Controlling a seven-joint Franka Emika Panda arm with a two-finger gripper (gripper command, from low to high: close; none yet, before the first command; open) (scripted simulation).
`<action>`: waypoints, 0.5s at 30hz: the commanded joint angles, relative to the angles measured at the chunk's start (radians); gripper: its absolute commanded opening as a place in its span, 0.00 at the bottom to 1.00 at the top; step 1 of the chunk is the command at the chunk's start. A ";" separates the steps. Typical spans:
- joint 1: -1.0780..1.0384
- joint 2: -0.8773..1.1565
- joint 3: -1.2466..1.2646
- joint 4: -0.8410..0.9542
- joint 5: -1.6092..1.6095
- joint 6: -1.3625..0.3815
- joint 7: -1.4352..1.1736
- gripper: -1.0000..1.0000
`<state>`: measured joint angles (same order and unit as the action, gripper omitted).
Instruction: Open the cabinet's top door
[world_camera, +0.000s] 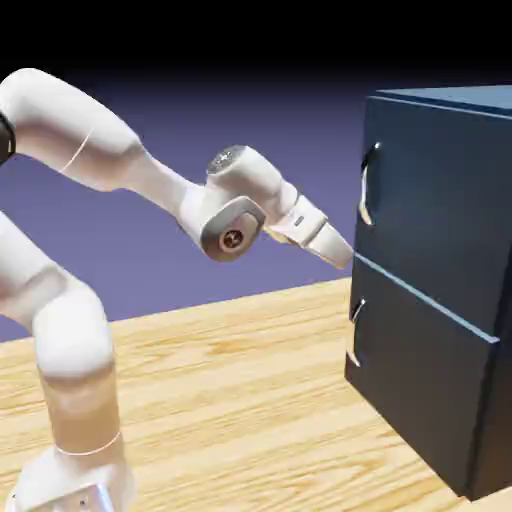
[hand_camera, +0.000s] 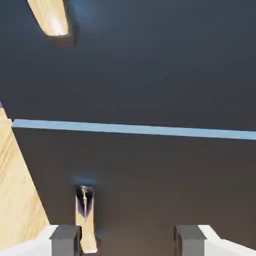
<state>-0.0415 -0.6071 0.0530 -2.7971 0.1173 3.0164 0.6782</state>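
And what a gleaming machine we have here, folks: the robot arm (world_camera: 255, 182) is glossy white almost all over, built from rounded, tube-like segments! Look at that elbow-like joint, a round cap (world_camera: 232, 239) of grey with a dark centre, and a second grey disc (world_camera: 226, 158) with markings on top! Thin seam lines ring the shell, a black band shows at the upper edge, and down below, two small grey blocky fingertips (hand_camera: 128, 241) sit on white mounts!

1. Exterior view: looking from beside the arm (world_camera: 240, 200) toward the cabinet (world_camera: 470, 98); set well back;
2. Hand view: facing the cabinet's front, close up;
3. Overlapping at top door (world_camera: 435, 200), lower panel (world_camera: 425, 360).
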 joint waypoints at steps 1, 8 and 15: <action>-0.020 -0.014 0.020 0.005 0.044 -0.008 -0.023 0.50; -0.159 -0.110 0.157 0.038 0.348 -0.061 -0.186 0.50; -0.298 -0.206 0.295 0.072 0.653 -0.114 -0.349 0.50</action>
<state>-0.3392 -0.8135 0.3478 -2.7251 0.7698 2.9019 0.3292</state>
